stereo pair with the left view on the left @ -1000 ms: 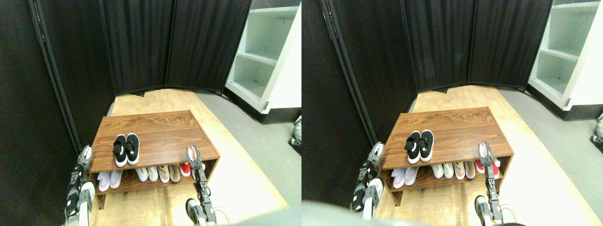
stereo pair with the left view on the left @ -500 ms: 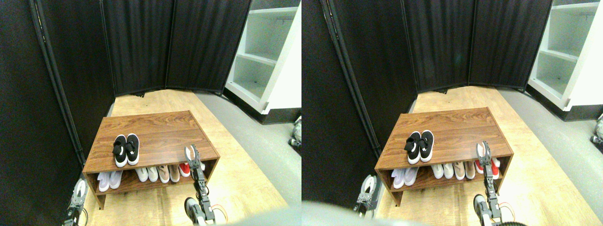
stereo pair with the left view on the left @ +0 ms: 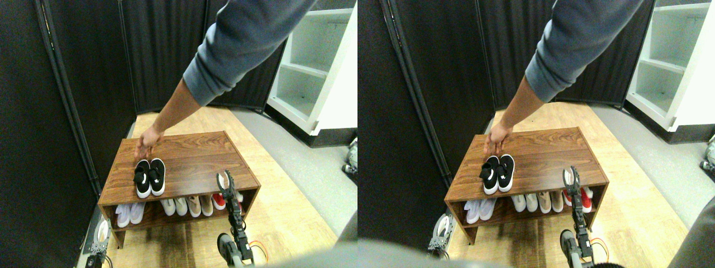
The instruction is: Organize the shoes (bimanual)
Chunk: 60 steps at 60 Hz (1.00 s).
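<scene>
Black slip-on shoes (stereo pair with the left view on the left: 149, 177) stay paired on the wooden rack (stereo pair with the left view on the left: 190, 153); a person's hand (stereo pair with the left view on the left: 146, 144) has arrived behind them, left gripper (stereo pair with the left view on the left: 101, 233) has dropped lower, both grippers' jaws unreadable.

No words, numbers or brand names can be read anywhere. The black shoes (stereo pair with the left view on the left: 149, 177) on the rack carry a white side mark, too small to make out.
</scene>
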Each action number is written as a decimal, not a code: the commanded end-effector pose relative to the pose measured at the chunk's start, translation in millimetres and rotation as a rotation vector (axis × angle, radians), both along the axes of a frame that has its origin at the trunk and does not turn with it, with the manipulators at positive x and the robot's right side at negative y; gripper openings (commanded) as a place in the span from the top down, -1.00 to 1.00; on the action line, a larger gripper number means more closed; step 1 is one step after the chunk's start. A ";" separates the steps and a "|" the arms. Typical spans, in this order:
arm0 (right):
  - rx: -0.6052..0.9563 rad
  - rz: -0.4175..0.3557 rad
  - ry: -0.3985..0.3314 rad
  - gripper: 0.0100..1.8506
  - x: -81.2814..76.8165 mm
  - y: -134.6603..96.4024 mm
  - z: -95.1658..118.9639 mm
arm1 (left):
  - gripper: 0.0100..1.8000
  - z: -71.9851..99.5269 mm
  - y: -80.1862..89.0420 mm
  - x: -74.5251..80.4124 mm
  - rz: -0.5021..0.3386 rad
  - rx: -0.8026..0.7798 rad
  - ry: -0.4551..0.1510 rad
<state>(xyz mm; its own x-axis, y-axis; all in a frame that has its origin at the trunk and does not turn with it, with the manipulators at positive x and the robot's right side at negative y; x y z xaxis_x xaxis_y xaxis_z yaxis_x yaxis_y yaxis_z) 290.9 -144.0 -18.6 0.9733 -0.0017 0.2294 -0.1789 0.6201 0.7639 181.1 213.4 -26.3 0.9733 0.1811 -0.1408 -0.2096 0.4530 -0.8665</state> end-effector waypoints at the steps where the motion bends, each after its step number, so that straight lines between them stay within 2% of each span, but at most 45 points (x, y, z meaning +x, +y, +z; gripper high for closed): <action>1: 0.010 -0.002 -0.038 0.81 1.3 1.8 6.6 | 1.00 7.8 -2.1 3.1 -0.007 0.012 -0.035; 22: 0.002 0.007 -0.040 0.80 -0.7 1.4 7.9 | 1.00 9.6 -0.9 1.3 -0.011 0.003 -0.046; 36: 0.005 0.012 -0.045 0.79 -1.6 1.9 8.8 | 1.00 16.7 -2.0 -5.8 0.013 -0.036 -0.054; 43: 0.024 0.016 -0.043 0.81 -2.3 2.1 9.2 | 1.00 17.5 -3.8 -8.4 0.016 -0.074 -0.059; 48: 0.027 0.011 -0.039 0.80 -2.9 2.0 9.3 | 1.00 18.4 -8.1 -10.2 0.050 -0.131 -0.069; 52: 0.009 0.016 -0.041 0.79 -3.3 1.5 9.2 | 1.00 19.4 -16.5 -10.2 0.071 -0.204 -0.075; 54: 0.010 0.014 -0.045 0.80 -3.4 1.4 8.8 | 0.99 17.5 -20.3 -9.2 0.058 -0.250 -0.058; 56: 0.017 0.016 -0.045 0.80 -3.4 1.4 8.6 | 0.76 16.5 -23.7 -8.4 0.051 -0.245 -0.043; 57: 0.024 0.018 -0.046 0.80 -3.6 1.6 8.5 | 0.56 16.1 -26.2 -7.7 0.052 -0.243 -0.032; 58: 0.024 0.018 -0.046 0.80 -3.6 1.6 8.5 | 0.56 16.1 -26.2 -7.7 0.052 -0.243 -0.032; 59: 0.024 0.018 -0.043 0.80 -3.8 1.6 8.6 | 0.38 15.4 -28.4 -6.9 0.044 -0.254 -0.020; 60: 0.022 0.016 -0.040 0.79 -4.0 1.7 8.6 | 0.31 15.0 -29.3 -6.4 0.035 -0.264 -0.013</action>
